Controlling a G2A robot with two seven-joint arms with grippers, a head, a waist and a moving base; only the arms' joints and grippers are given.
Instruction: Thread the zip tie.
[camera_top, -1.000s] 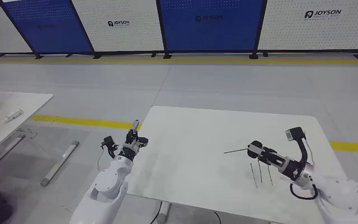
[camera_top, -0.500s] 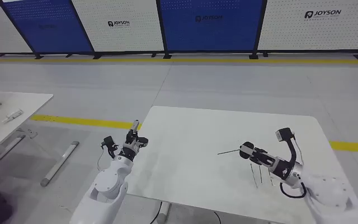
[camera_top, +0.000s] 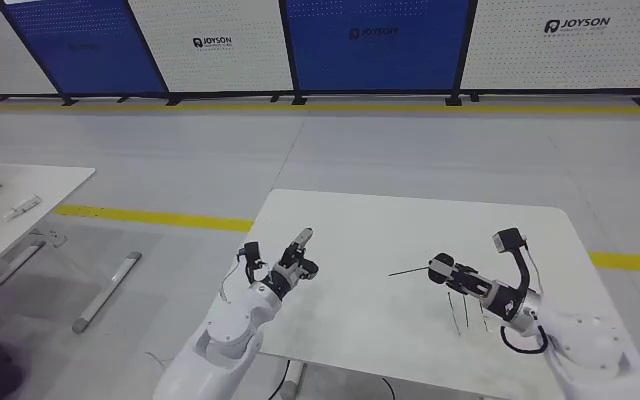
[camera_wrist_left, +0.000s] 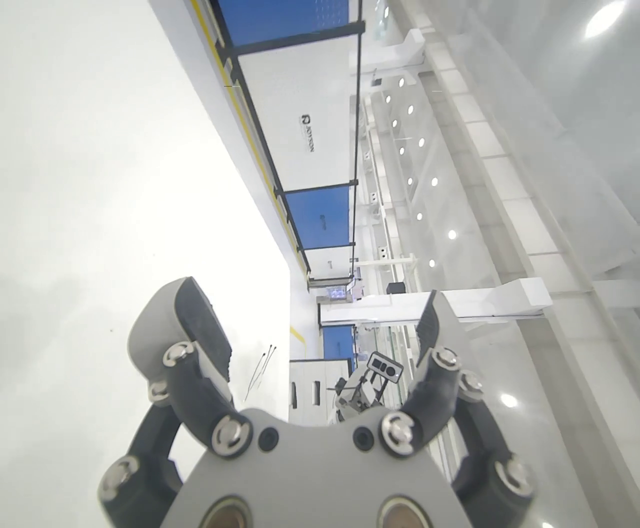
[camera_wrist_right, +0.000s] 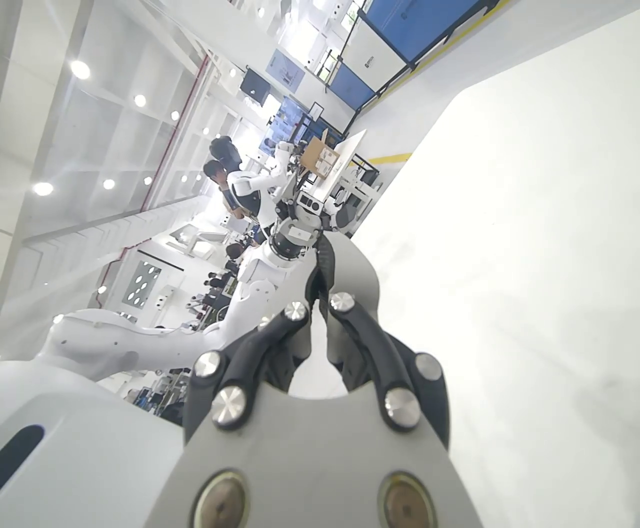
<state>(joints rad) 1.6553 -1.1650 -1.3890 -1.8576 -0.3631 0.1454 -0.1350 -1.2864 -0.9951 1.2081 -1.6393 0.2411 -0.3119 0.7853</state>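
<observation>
**Zip tie held out by the right hand, free end aimed at the spread left hand**

The white worktop (camera_top: 400, 225) carries the whole job. A broad bare stretch of it lies between the two arms, so open room for closing the gap is available there. The left arm's side edge and the near edge are the limits to be watched.

The left hand (camera_top: 299, 250) is placed just inside the worktop's left edge, raised above the surface. Its pads (camera_wrist_left: 210, 330) are spread wide and nothing is held between them. The right hand (camera_top: 440, 268) is placed toward the right side, with its fingers pressed together on one end of the zip tie (camera_top: 410, 271).

The tie is carried off the surface with its long axis running almost straight across the worktop. Its free end points at the left hand and is well apart from it. The coming move is judged to turn on that line: the gap would be closed along the tie's own axis so that the free end can be taken by the spread hand. Whether the free end is the head or the tail cannot be told.

The spare zip ties (camera_top: 466, 312) lie flat on the worktop just beside the right hand, toward the near edge. They point roughly front to back, clear of the path between the hands.
</observation>
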